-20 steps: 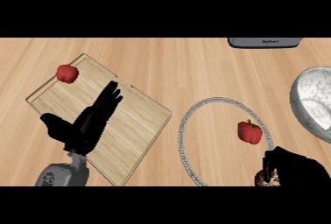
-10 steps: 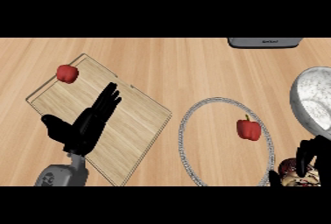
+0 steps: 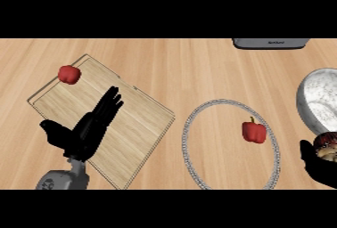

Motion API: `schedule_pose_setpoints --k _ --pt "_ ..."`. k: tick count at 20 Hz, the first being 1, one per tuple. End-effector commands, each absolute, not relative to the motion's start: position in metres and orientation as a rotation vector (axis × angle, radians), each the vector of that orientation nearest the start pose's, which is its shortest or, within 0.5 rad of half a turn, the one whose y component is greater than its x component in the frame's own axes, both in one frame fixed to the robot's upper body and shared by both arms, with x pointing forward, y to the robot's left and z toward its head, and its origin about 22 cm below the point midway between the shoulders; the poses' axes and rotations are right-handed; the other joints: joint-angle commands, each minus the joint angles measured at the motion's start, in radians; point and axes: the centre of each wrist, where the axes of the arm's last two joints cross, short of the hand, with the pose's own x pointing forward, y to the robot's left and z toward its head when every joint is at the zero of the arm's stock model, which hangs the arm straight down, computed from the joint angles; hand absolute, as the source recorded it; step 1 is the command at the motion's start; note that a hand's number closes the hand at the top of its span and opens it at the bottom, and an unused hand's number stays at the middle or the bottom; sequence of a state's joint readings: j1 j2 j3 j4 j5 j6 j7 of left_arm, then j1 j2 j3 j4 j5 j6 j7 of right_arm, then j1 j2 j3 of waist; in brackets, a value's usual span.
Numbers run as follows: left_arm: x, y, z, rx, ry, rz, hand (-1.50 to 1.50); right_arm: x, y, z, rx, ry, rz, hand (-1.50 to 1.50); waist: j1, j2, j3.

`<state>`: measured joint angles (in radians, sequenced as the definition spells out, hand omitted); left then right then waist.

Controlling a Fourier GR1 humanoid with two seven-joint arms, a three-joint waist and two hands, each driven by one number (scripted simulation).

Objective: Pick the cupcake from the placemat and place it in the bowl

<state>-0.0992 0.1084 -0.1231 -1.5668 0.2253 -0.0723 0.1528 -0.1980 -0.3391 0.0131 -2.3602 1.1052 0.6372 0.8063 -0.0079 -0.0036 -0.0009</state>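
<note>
The cupcake [image 3: 327,147], brown with a dark red top, shows at the picture's right edge, just below the bowl. My right hand [image 3: 321,171] is curled under and round it, and most of the hand is cut off by the edge. The grey speckled bowl [image 3: 317,95] stands at the far right, half out of view. The round placemat [image 3: 212,149] with a beaded silver rim lies left of the hand; a red pepper [image 3: 254,131] sits on its right part. My left hand [image 3: 88,128] rests open, fingers up, over the wooden board.
A wooden cutting board [image 3: 132,129] lies at the left with another red pepper [image 3: 69,74] on its far corner. A dark grey appliance [image 3: 270,43] shows at the counter's back right.
My right hand has carried the cupcake rightward, off the placemat's edge and up close to the bowl's near rim. The left hand has stayed still.
</note>
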Motion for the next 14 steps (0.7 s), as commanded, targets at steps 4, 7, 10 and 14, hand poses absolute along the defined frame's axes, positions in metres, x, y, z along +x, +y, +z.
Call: schedule_pose_setpoints --k 4,7,10,14 --pt "0.263 0.216 0.029 -0.243 -1.501 -0.122 0.0 0.192 -0.283 0.249 -1.387 -1.278 0.596 1.5 0.003 0.002 0.001" --pt "0.262 0.22 0.014 -0.268 -1.488 -0.139 0.0 0.223 -0.315 0.242 -1.354 -1.288 0.556 1.5 0.007 0.005 0.002" --pt "0.269 0.203 0.031 -0.277 -1.486 -0.135 0.0 0.236 -0.335 0.236 -1.353 -1.28 0.543 1.5 0.009 0.004 0.001" --pt "0.256 0.207 0.035 -0.285 -1.482 -0.131 0.0 0.268 -0.369 0.23 -1.407 -1.241 0.593 1.5 0.016 0.005 0.001"
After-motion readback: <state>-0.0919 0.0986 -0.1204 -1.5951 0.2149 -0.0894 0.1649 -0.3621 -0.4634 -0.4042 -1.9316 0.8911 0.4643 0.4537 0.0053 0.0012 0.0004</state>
